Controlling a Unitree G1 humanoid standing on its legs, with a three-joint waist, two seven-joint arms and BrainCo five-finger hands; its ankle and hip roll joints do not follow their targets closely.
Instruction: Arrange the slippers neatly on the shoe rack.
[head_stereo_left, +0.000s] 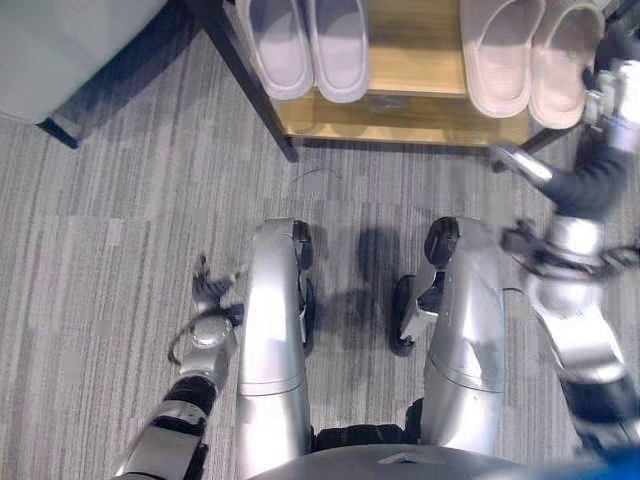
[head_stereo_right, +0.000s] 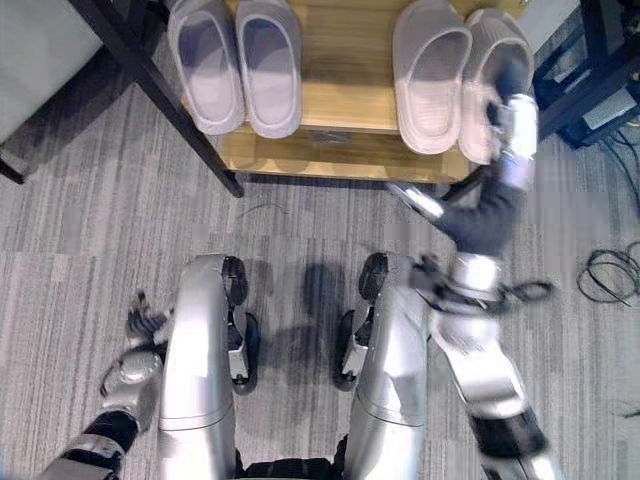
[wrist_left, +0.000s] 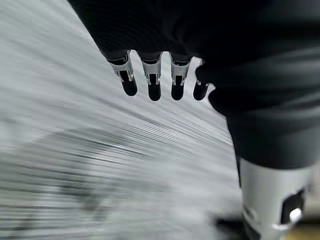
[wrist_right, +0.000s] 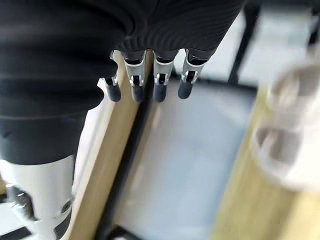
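Your right hand (head_stereo_right: 515, 125) hovers well above the rightmost pink slipper (head_stereo_right: 488, 75) on the shoe rack (head_stereo_right: 340, 150), fingers (wrist_right: 159, 87) straight, holding nothing.

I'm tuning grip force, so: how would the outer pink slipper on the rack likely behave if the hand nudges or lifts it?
The pink slipper looks like thick moulded foam, so probably light and holding its shape. Its flat sole rests on the wooden shelf, so a nudge from the right hand would likely slide it, not tip it.

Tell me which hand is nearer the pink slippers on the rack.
Right. The right hand is raised at the outer edge of the pink slippers, overlapping the outer one. The left hand hangs low beside the leg, far from them.
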